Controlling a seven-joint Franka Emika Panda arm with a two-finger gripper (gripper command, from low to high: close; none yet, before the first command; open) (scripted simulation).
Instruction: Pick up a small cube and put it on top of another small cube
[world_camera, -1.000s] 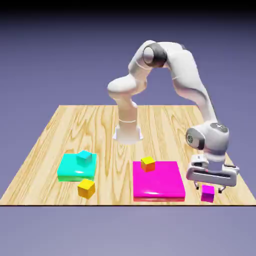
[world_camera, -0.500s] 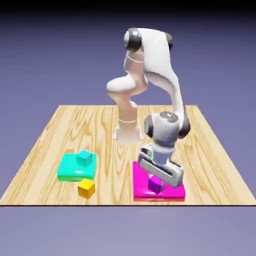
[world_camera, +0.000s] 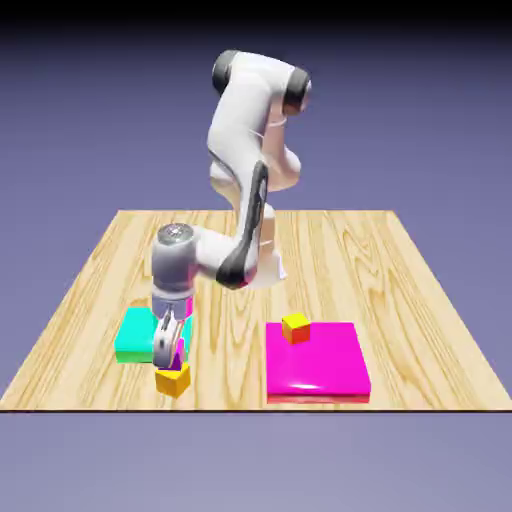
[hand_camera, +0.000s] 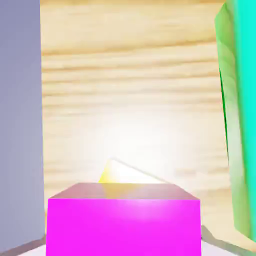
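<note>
Exterior view: The arm extends from its base toward the exterior view's left. The pincer points downward above the near part of the wooden counter. The small purple cube is located at the lower end of the pincer, partly covered by it, directly above the small orange cube. The two cubes meet in this view; full seating of one on the other cannot be confirmed. The orange cube rests on the counter near its front edge. The flat teal slab lies just beside and behind the pair, partly covered by the pincer. Toward the exterior view's right, the flat magenta slab lies on the counter, with a second orange cube, yellow on top, on its far part.

Hand view: The purple cube fills the bottom middle, between the two fingertips. It cannot be determined whether the pincer is gripping the cube or standing open around it. A pale yellow corner of the orange cube shows past the purple cube's edge. Wood grain occupies the middle, the teal slab's edge the right side, and the blue-violet backdrop the left.
</note>
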